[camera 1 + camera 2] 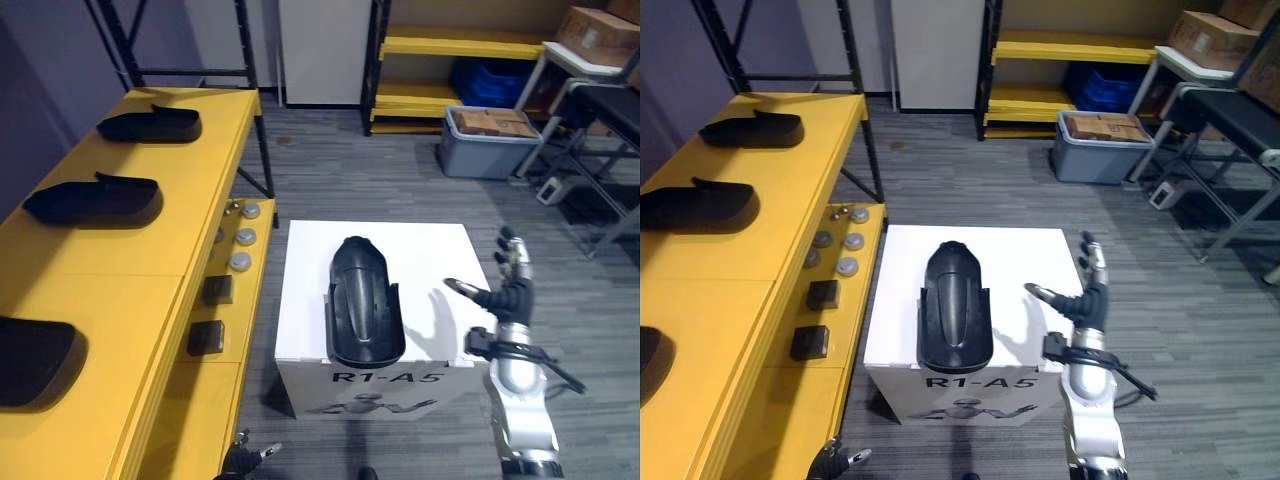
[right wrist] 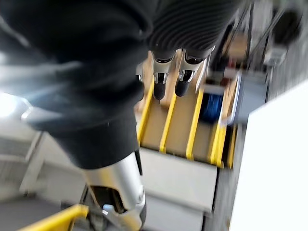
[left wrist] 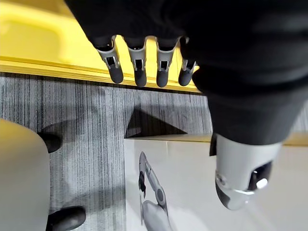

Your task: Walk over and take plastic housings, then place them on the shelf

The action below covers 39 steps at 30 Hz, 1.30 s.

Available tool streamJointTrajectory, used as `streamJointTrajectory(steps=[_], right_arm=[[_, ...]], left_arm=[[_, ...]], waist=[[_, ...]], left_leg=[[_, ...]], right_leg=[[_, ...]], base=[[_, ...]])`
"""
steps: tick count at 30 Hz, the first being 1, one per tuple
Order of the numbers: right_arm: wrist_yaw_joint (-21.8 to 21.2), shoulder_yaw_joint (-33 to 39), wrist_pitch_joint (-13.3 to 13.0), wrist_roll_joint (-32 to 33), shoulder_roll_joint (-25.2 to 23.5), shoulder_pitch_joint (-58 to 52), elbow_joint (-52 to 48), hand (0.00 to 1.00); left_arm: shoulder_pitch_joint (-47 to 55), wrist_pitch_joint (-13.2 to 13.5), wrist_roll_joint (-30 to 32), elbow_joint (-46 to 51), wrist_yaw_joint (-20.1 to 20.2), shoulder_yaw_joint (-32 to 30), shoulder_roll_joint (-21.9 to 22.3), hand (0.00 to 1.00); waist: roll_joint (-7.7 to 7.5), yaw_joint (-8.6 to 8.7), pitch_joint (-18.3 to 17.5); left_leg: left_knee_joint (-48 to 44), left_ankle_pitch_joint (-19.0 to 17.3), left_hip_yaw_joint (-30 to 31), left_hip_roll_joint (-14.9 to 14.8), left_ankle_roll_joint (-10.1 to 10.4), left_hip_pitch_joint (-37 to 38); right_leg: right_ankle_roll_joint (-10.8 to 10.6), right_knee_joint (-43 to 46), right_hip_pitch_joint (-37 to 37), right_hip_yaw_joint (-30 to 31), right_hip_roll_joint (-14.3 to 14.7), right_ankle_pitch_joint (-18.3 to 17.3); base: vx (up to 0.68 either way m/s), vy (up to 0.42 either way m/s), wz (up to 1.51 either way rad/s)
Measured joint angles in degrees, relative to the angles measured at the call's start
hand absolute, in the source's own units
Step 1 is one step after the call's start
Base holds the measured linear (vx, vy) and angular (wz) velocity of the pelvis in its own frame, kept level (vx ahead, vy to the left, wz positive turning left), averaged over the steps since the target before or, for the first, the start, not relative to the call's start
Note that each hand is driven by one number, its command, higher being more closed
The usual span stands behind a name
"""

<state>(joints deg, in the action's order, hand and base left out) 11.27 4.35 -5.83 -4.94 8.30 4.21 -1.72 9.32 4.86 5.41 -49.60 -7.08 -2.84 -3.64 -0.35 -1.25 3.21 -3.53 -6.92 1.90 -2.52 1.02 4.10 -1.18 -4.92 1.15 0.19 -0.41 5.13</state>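
My right hand holds nothing: the fingers are stretched out straight and the thumb stands apart from them. Past my fingertips, far across the room, stands a yellow shelf rack with a blue bin in it. A white cabinet stands just beside the rack. A white box top lies near my hand.

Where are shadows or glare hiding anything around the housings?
Left eye view: pale sheen along the ridge of the plastic housing on the white box; right eye view: the other housings cast soft shadows on the yellow shelf; nothing hidden.
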Motion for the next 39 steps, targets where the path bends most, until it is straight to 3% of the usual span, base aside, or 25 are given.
streamJointTrajectory(steps=[11, 23, 24, 30, 39], right_arm=[[2.02, -1.13, 6.41, -10.56, -2.12, 6.51, 21.08, 0.0], [3.32, -2.33, 7.11, -11.14, -1.85, 16.41, 36.97, 0.0], [3.28, -2.37, 6.97, -11.14, -1.58, 17.53, 38.55, 1.0], [2.08, -3.49, 6.96, -13.88, 0.82, 22.0, 44.32, 1.0], [0.32, -5.33, 5.73, -11.76, 4.41, 23.47, 46.19, 1.0]], left_arm=[[-0.54, -0.04, -0.1, -0.02, -0.34, 0.1, -0.17, 0.0], [-1.73, -0.26, -0.13, -0.59, -1.76, 1.77, -0.24, 0.0], [-2.32, -0.35, -0.11, -1.36, -1.75, 2.15, -0.41, 0.0], [-2.87, -0.54, 0.4, -1.87, -1.69, 2.66, -0.59, 0.0], [-4.05, -0.62, 0.49, -3.8, -1.69, 2.71, -0.76, 0.0]], waist=[[0.11, -0.39, 1.22], [-0.42, -0.95, 2.38], [-0.58, -0.93, 2.47], [-1.2, -0.92, 2.61], [-1.4, -0.81, 2.7]], left_leg=[[1.39, 1.21, 2.55, -0.23, 0.81, 0.27], [2.31, 1.66, 2.89, -0.15, 0.84, 0.21], [2.4, 1.75, 3.05, -0.11, 0.81, 0.21], [3.31, 2.31, 3.21, -0.07, 0.79, 0.28], [3.41, 2.29, 3.19, -0.36, 0.82, 0.36]], right_leg=[[0.23, -0.02, 0.55, -2.82, 0.16, 0.22], [0.23, -0.11, 0.24, -3.24, 0.16, 0.21], [0.23, -0.11, 0.27, -3.43, 0.13, 0.21], [0.23, -0.1, 0.06, -3.76, 0.06, 0.21], [0.23, -0.05, 0.08, -3.81, 0.24, 0.21]], base=[[-0.01, -0.003, 0.11], [0.0, 0.001, 0.01], [0.0, 0.003, 0.04], [0.0, 0.001, 0.01], [0.0, 0.0, 0.0]])
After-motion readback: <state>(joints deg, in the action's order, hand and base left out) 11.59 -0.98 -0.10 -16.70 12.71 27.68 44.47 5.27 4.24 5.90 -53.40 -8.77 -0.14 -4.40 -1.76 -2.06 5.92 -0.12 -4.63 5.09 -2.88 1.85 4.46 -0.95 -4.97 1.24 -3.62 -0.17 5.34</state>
